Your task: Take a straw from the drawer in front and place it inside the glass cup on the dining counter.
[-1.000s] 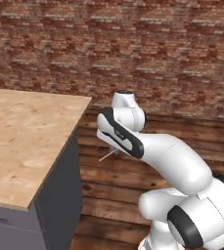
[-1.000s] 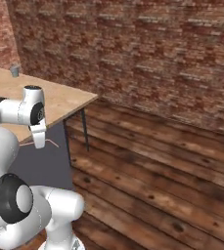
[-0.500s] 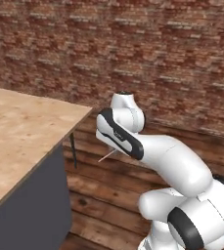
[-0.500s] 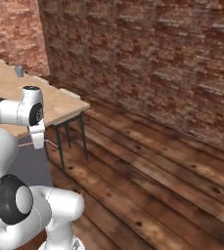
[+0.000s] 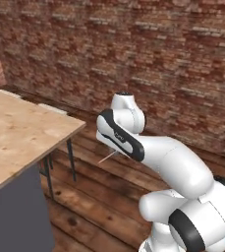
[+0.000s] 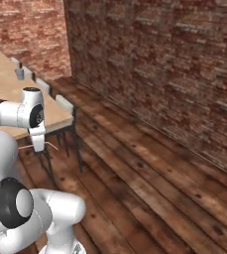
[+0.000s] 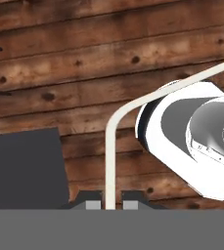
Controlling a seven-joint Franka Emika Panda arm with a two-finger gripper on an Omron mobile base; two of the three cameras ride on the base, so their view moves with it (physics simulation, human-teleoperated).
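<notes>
I'm looking into a rendered home kitchen-dining room. A long light-wood bench (image 5: 20, 135) with visible grain and a thick edge sits on a grey cabinet body (image 5: 15, 216). Chairs with pale seats and dark thin legs (image 6: 65, 106) are tucked along its far side, which reads as a dining spot. A small glass cup (image 6: 19, 73) stands on the top. Red brick walls (image 5: 158, 59) and dark plank floor (image 6: 149, 183) surround it.
</notes>
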